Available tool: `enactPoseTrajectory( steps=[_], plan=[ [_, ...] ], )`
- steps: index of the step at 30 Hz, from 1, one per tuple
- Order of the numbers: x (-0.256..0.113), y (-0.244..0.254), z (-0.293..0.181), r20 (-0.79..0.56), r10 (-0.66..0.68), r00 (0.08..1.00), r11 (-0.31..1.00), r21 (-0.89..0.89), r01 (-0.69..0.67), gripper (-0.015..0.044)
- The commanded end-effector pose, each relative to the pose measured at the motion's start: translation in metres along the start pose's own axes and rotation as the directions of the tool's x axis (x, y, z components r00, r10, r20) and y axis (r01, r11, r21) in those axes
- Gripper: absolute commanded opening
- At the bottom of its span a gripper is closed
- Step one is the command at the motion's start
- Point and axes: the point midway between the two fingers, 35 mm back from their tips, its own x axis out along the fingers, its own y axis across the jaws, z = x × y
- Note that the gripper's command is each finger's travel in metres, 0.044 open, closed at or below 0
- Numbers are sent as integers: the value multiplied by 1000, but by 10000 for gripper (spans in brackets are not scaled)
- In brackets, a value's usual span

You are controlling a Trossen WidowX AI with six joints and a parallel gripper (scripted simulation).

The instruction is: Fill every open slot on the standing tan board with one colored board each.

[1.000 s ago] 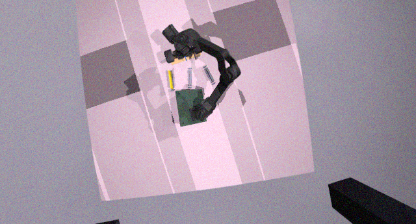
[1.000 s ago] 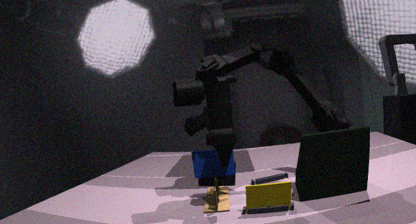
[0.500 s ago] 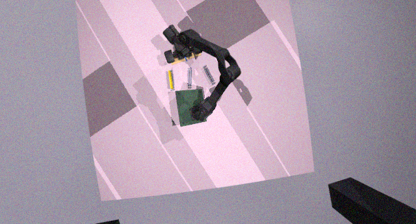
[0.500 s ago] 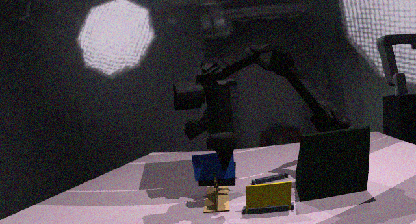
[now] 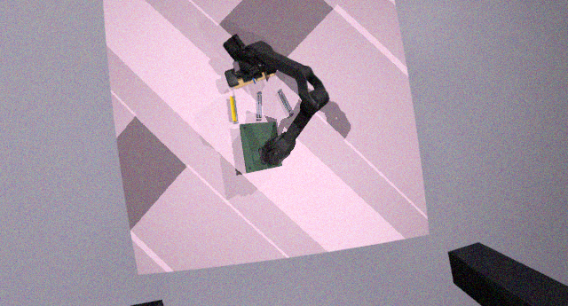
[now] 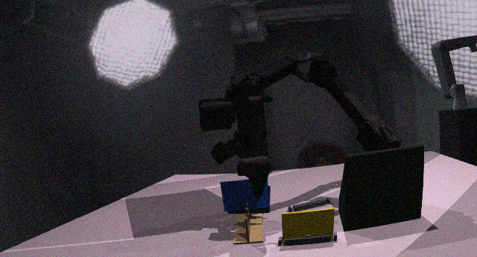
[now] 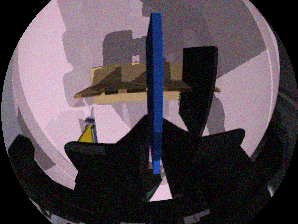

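The tan board [image 5: 241, 82] [image 6: 248, 227] [image 7: 172, 86] stands upright on its feet. My gripper [image 6: 258, 198] [image 7: 150, 119] is shut on the blue board [image 6: 235, 194] [image 7: 156, 65], which is upright and crosswise to the tan board. In the exterior view, the blue board's lower edge overlaps the tan board's top; whether notch and slot are engaged is hidden. A black board [image 7: 200, 82] stands crosswise at the tan board's right part in the wrist view. The yellow board [image 5: 232, 108] [image 6: 308, 225] [image 7: 87, 134] stands in its holder [image 6: 308, 240].
Two empty grey holders [image 5: 259, 105] [image 5: 285, 103] lie between the tan board and the arm's base. A large dark green panel [image 5: 254, 139] [image 6: 384, 190] stands close to the base. The black board is close beside the blue board and my right finger in the wrist view.
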Motion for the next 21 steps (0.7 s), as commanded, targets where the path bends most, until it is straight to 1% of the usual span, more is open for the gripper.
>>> enactPoseTrajectory(
  steps=[1,21],
  plan=[
    [3,0,-1,0,-5,1000,1000,-6,5,0],
    [15,0,-1,0,-6,1000,1000,-6,6,0]
  ],
)
